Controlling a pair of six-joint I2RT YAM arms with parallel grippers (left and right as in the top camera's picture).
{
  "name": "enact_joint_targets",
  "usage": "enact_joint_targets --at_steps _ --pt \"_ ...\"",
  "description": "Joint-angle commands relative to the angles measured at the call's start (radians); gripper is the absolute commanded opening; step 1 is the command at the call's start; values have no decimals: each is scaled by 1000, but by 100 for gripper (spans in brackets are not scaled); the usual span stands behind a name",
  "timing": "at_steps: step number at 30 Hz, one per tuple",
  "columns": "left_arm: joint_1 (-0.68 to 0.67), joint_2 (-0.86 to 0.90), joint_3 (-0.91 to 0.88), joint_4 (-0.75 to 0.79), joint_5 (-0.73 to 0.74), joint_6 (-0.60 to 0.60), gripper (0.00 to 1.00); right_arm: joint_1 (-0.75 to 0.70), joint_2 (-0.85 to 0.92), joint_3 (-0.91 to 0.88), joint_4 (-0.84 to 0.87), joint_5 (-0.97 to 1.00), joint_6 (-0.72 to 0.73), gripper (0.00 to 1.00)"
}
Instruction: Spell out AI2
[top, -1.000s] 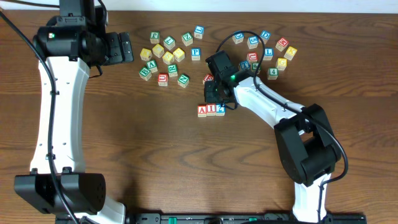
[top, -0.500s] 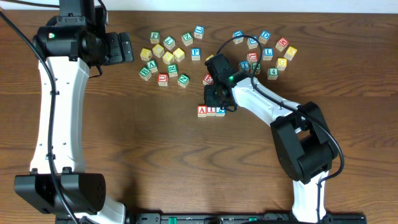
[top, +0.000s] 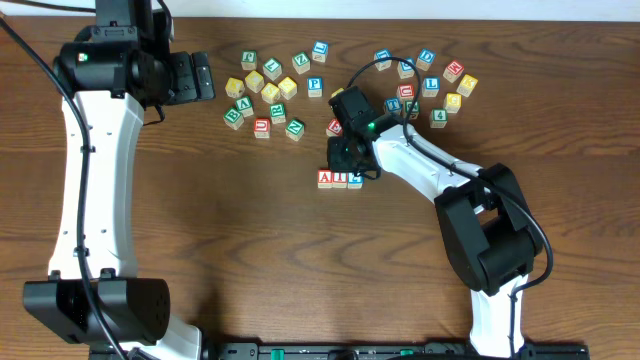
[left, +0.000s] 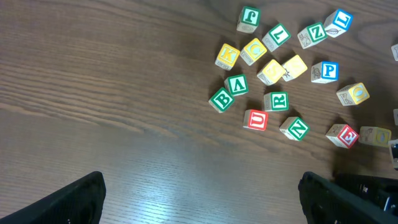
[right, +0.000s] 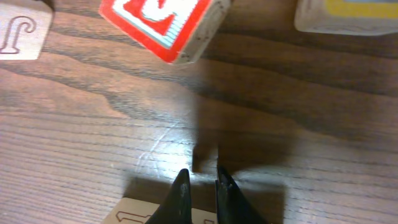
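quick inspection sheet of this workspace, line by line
surface: brown wooden table, no spills seen
job's things: A block, I block and 2 block side by side in a row; the 2 is partly hidden by the right arm
clutter: loose letter blocks behind the row, in a left cluster and a right cluster
grippers: left gripper open, holding nothing; right gripper shut, empty, by the I block
cables: black cable loops near the right cluster
surroundings: nothing seen
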Motion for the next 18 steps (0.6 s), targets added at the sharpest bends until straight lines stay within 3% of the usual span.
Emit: enact_joint_targets --at_steps 1,9,18 --pt "2 3 0 -4 -2 -9 98 13 15 16 8 -11 -35 9" --pt "2 3 0 -4 -2 -9 98 -26 -9 79 -3 -15 -81 9" --pt "2 3 0 -4 -2 -8 98 -137 -69 139 -285 -19 -80 12"
